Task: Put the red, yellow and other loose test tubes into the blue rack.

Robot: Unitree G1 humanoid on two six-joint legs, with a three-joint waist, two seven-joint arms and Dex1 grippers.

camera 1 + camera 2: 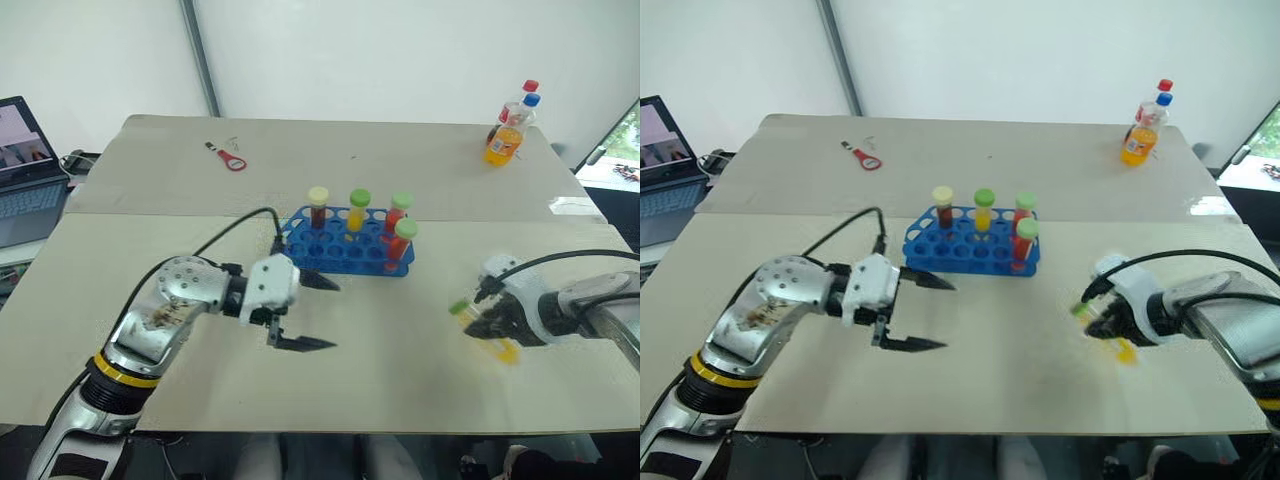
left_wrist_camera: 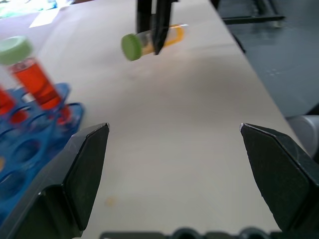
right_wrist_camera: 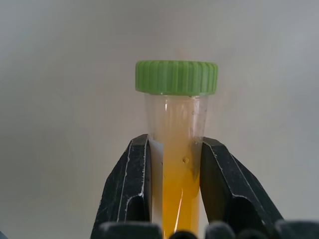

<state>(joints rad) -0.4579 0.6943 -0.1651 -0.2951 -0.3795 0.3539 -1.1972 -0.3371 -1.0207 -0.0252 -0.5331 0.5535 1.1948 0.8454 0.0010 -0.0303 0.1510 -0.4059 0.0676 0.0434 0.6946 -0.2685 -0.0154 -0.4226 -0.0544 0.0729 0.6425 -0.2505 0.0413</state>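
One yellow tube (image 3: 175,149) between right tool (image 3: 175,199) fingers

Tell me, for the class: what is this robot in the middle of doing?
It is loading test tubes into a blue rack on the table. Four capped tubes already stand in the rack. The right gripper is shut on a yellow tube with a green cap, held off to the right of the rack, not yet in a hole. The left gripper hangs open and empty just in front of the rack. Soda bottles stand at the far right of the table.
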